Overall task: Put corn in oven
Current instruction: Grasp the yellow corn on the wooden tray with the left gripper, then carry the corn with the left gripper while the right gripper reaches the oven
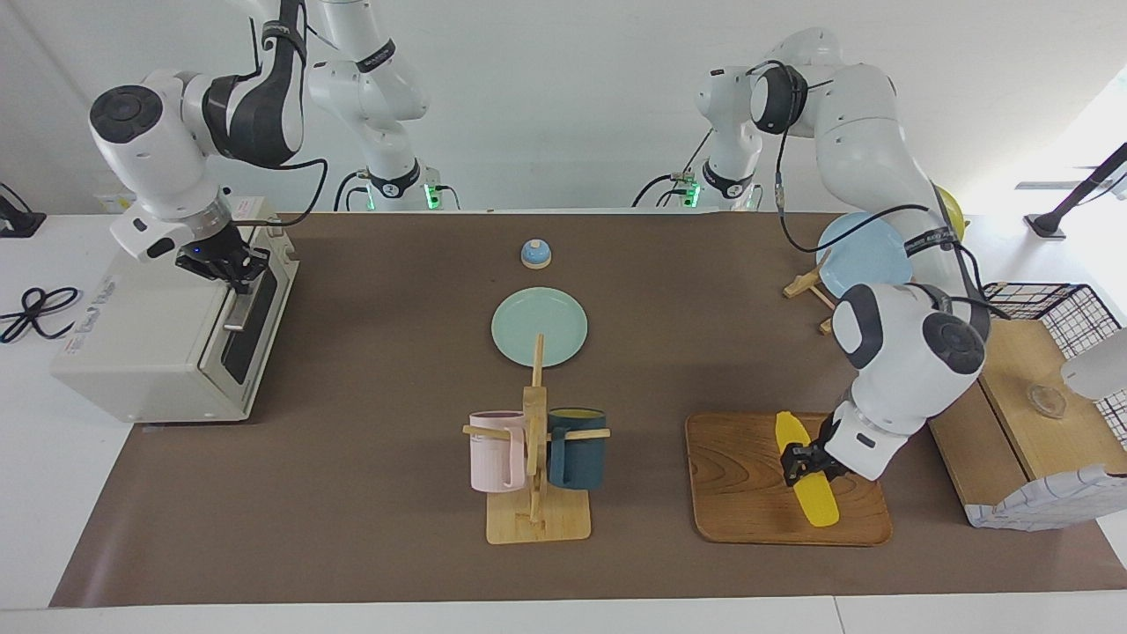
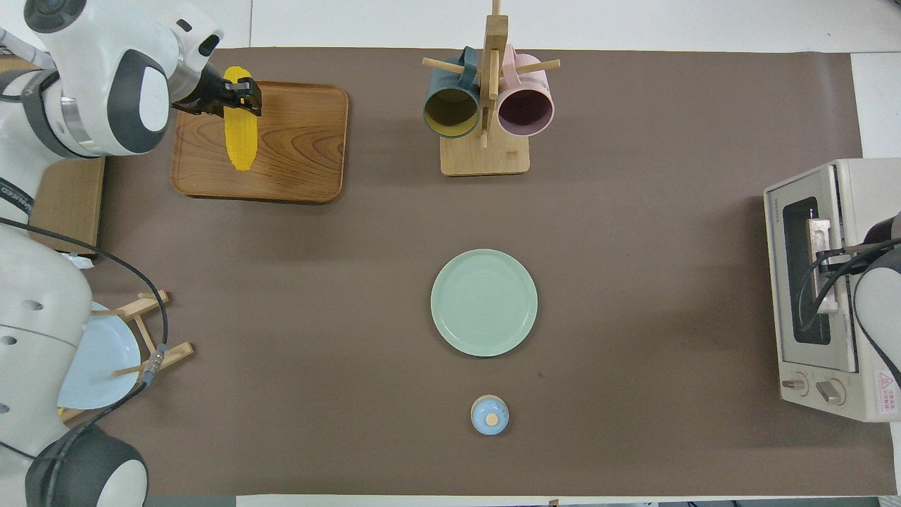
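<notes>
The yellow corn (image 1: 817, 495) hangs tilted just above the wooden tray (image 1: 740, 480), at the left arm's end of the table. My left gripper (image 1: 799, 460) is shut on the cob's middle. From overhead the corn (image 2: 239, 144) lies crosswise over the tray (image 2: 303, 155), with the left gripper (image 2: 236, 95) across it. The off-white oven (image 1: 150, 343) stands at the right arm's end. My right gripper (image 1: 233, 267) is shut on the oven's silver handle (image 2: 818, 264), and the dark glass door (image 2: 799, 267) is tipped out a little at its top.
A wooden mug rack (image 1: 537, 519) with a pink and a dark blue mug stands mid-table. Nearer the robots lie a green plate (image 1: 539, 326) and a small blue bell (image 1: 535, 254). A blue plate on a stand (image 1: 863, 255) and a wooden crate (image 1: 1021, 423) sit beside the tray.
</notes>
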Available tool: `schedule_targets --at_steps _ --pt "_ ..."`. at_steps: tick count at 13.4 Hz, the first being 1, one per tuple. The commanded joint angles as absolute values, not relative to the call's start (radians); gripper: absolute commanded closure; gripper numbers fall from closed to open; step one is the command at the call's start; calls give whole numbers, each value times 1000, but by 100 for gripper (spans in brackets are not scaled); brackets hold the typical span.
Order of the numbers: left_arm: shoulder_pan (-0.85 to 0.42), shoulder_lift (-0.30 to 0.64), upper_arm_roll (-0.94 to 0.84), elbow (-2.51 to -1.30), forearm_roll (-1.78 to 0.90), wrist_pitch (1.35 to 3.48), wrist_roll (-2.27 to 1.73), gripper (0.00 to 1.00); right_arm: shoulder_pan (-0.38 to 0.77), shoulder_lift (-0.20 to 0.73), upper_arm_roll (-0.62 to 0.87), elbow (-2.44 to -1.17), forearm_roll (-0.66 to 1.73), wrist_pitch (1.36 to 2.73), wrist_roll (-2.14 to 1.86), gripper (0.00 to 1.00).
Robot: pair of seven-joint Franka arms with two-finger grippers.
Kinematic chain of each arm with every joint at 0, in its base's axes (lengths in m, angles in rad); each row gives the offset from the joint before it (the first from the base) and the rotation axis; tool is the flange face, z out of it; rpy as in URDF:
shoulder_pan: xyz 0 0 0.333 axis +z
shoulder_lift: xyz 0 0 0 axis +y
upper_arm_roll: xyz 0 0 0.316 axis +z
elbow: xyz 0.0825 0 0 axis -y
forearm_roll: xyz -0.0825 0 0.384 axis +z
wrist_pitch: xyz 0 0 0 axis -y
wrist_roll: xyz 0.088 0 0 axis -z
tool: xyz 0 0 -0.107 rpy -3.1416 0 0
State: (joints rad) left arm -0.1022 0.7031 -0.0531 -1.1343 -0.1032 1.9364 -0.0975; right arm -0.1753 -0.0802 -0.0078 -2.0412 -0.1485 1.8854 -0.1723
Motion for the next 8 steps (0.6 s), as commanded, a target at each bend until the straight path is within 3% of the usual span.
schedule_targets --at_steps 1,4,8 --pt "-136 432 -51 -1378 -117 1873 -193 100 -160 -64 -3 -2077 -129 1924 -147 100" --pt "-321 243 -51 -1641 -117 1925 -396 100 -129 -60 -3 -2077 -112 1925 -108 100" --pt "-558 160 -51 -1862 -117 2185 -636 100 -123 -35 0 -2095 -86 1980 -103 100"
